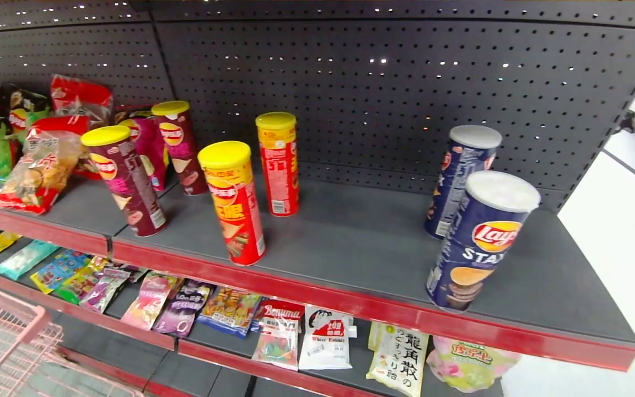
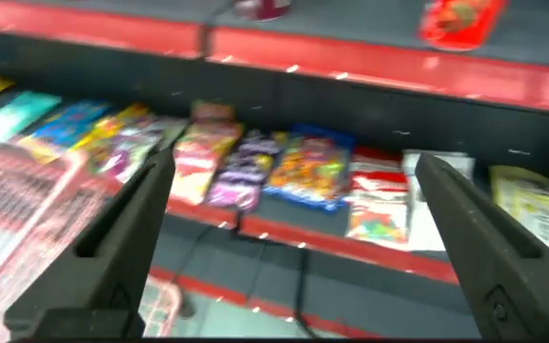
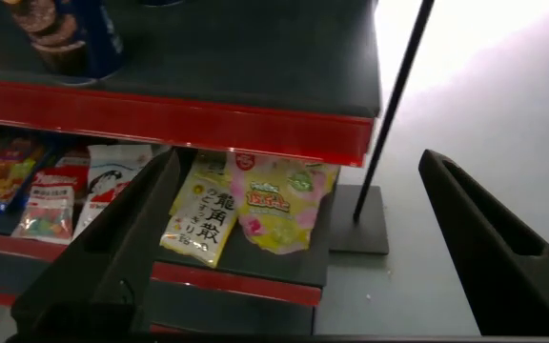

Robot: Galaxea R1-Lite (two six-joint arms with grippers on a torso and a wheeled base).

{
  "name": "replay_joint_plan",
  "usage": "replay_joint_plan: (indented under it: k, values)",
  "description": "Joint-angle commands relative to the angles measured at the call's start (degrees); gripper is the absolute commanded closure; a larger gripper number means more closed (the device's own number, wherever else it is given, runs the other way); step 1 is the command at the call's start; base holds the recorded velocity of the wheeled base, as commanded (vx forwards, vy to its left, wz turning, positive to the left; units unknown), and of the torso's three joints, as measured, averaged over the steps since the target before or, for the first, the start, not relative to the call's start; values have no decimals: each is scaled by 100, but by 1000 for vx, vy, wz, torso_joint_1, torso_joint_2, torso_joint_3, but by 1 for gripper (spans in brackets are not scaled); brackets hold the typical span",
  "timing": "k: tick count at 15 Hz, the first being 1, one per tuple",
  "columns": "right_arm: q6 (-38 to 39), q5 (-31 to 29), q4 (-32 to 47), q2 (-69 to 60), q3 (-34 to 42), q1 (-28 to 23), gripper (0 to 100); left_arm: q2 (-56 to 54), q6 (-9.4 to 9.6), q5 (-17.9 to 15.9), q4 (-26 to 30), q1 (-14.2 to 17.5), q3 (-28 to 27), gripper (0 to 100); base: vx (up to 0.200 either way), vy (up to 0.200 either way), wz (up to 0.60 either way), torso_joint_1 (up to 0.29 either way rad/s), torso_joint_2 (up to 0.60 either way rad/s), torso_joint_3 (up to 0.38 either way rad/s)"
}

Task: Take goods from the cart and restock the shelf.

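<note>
The shelf (image 1: 350, 231) has its top board partly stocked: bags (image 1: 36, 160) crowd its left end, two maroon cans (image 1: 124, 182) and two red cans (image 1: 235, 204) stand from the left toward the middle, and two blue cans (image 1: 480, 242) stand near the right end, one at the front edge and one behind it. A bare stretch lies between the red and blue pairs. The board below carries a row of flat packets (image 1: 279, 331) along its front edge. The pink cart (image 1: 3, 331) sits low beside the shelf's left end, and its load is too cropped and blurred to make out. The left claw (image 2: 294, 162) hangs wide open with nothing in it, facing the lower board, with the cart's wire rim just to one side. The right claw (image 3: 298, 157) is likewise spread wide and empty, level with the lower board's right end, well apart from the cart. The step in hand looks like fetching: no goods are held, so the next move calls for the left claw, the nearer one, to dip into the cart and close on an item before lifting it to the bare stretch.
</note>
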Motion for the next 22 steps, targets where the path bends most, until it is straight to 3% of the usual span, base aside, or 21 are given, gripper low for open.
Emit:
replay_joint_plan:
  k: [1,12,16,18,22]
  values:
    - [2,8,0,7,1,8,0,21,0,-1,0,0,0,0,0,0,0,0,0,0]
    - [-15,-1,0,7,1,-1,0,21,26,-1,0,0,0,0,0,0,0,0,0,0]
    - [-15,-1,9,7,1,-1,0,21,18,-1,0,0,0,0,200,0,0,-6,0,4]
    - [-15,16,0,7,1,8,0,21,9,-1,0,0,0,0,0,0,0,0,0,0]
    - [-7,16,0,7,1,8,0,21,9,-1,0,0,0,0,0,0,-600,7,5,-2]
